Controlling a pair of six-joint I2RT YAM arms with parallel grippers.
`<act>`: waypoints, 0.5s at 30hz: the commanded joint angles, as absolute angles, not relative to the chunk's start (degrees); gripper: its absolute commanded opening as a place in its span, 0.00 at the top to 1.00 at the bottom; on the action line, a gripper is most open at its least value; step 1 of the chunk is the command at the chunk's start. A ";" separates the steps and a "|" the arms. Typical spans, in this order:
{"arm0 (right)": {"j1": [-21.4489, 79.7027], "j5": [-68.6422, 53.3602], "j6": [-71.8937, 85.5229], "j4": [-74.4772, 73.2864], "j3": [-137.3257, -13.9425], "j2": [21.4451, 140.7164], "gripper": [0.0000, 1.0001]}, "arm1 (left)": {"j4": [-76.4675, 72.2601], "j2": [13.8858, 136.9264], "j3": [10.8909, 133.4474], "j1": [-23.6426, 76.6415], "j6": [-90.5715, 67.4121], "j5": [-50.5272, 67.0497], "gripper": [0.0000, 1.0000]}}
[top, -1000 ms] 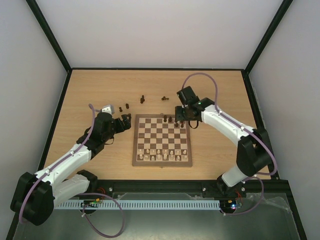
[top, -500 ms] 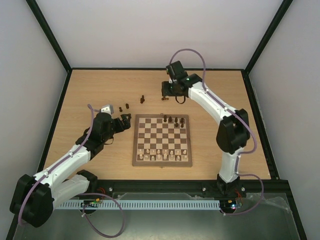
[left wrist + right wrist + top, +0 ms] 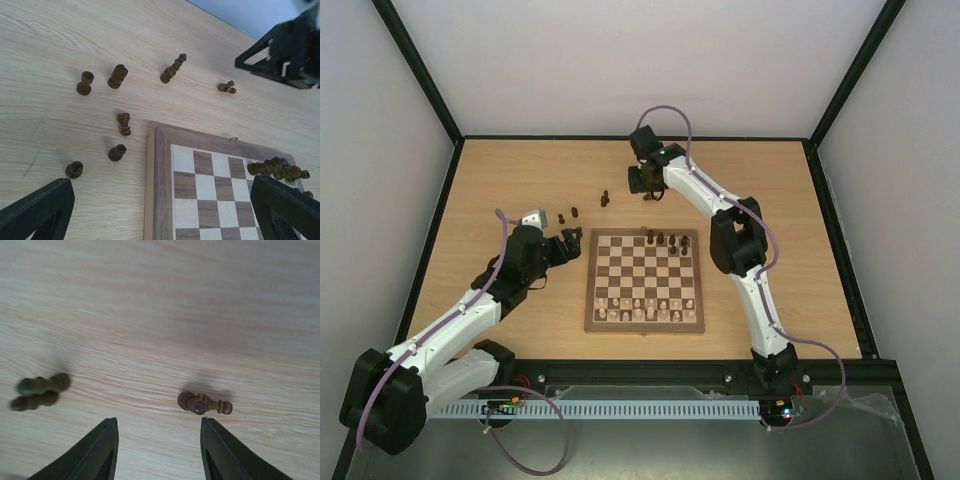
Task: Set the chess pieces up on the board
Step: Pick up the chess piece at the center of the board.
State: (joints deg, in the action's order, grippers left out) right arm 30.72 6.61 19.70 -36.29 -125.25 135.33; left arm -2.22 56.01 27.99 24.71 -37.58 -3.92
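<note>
Right claw (image 3: 158, 421) parted, stretched far forward, left claw (image 3: 160, 192) spread wide

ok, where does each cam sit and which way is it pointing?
Top external: fixed above and behind the bases, looking down over the table; left arm, right arm and the board show.
Left wrist: on the left arm, looking down past the open left gripper at loose chess pieces beside the board's corner.
Right wrist: straight down at the table; open right gripper, a lying piece near one fingertip.
Shared: both wrist views show that lying piece.
</note>
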 commanded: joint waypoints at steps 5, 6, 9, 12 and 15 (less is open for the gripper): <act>29.08 5.91 19.85 -39.40 -127.57 140.17 0.59 | -2.24 55.32 27.48 24.35 -37.57 -4.39 0.00; 28.78 5.52 19.86 -39.42 -127.55 140.52 0.60 | -2.27 55.36 27.44 24.35 -37.59 -4.46 0.01; 28.48 5.20 19.86 -39.36 -127.53 141.22 0.61 | -2.37 55.76 27.47 24.35 -37.60 -4.33 0.00; 28.15 5.06 19.84 -38.90 -127.52 141.70 0.61 | -2.46 55.92 27.53 24.35 -37.61 -4.26 0.01; 27.80 4.43 19.78 -38.40 -127.66 142.30 0.61 | -2.50 55.97 27.50 24.34 -37.50 -4.37 0.01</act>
